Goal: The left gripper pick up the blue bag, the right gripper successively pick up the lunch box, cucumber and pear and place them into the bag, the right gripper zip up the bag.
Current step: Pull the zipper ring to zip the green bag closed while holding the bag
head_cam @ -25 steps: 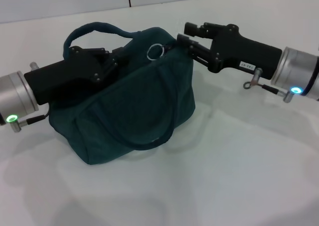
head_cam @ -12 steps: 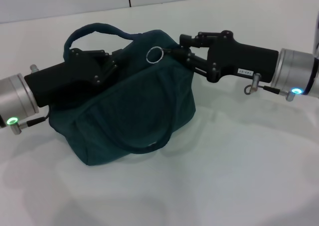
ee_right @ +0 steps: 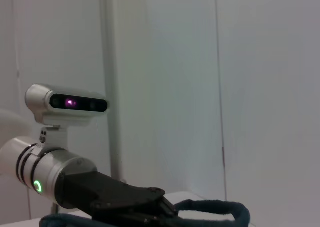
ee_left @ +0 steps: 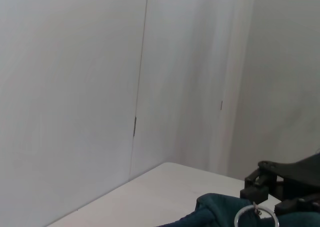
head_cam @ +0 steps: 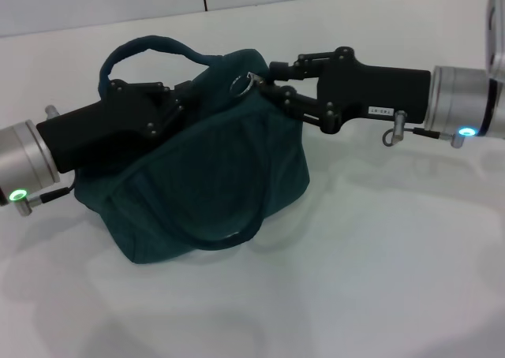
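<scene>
Since the earlier pictures the right end effector [head_cam: 264, 80] had slid leftward along the top of the blue bag [head_cam: 213, 177], and the silver ring pull [head_cam: 241, 83] had stayed almost where it was as the gripper came closer. On the left of the head view, the left end effector [head_cam: 180, 98] was buried in the bag's upper edge beneath the arched handle [head_cam: 150, 46], its fingers closed on the fabric and holding that side up — the bag itself sat slumped on the white worktop [head_cam: 379, 279], its second handle [head_cam: 237, 228] drooping down the front. Further right, the right end effector's fingers were partly open at the zip by the ring; whether they held the pull or only the fabric beside it could not be told. The lunch box, cucumber and pear showed in none of the views.
</scene>
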{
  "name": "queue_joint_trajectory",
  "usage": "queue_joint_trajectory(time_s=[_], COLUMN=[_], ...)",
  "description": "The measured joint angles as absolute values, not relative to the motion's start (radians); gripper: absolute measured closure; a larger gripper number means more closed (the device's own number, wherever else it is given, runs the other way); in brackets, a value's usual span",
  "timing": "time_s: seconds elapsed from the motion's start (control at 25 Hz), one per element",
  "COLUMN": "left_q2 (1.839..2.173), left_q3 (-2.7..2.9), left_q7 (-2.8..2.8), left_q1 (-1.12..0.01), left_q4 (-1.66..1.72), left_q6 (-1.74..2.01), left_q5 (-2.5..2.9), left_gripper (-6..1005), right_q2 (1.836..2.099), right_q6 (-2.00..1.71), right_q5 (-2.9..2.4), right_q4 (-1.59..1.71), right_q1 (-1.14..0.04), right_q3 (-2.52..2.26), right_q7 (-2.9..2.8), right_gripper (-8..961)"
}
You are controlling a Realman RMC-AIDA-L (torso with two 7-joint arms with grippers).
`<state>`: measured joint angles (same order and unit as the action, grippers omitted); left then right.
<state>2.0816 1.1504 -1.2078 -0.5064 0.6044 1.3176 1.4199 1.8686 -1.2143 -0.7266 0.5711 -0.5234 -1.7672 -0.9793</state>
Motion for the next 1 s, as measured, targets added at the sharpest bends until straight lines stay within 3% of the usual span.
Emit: queue_joint_trajectory(time_s=[0.36, 1.0], left_q2=[2.082, 2.086], left_q3=[1.140, 1.138], left_q7=[-1.196, -1.146], left_q1=[-0.501, -0.501], left_q4=[0.604, 0.593], left_q6=[1.319, 1.321], left_q5=[1.421, 1.407], left_gripper=[937, 938], right_q2=[1.918, 1.940], right_q6=[-1.220, -1.221], right_q5=[-1.141, -1.290], right_q4=[0.751, 0.810], right_q1=[-0.513, -0.536], right_q3=[-1.520, -1.473], right_q7=[-1.230, -1.352], right_gripper=[607, 633])
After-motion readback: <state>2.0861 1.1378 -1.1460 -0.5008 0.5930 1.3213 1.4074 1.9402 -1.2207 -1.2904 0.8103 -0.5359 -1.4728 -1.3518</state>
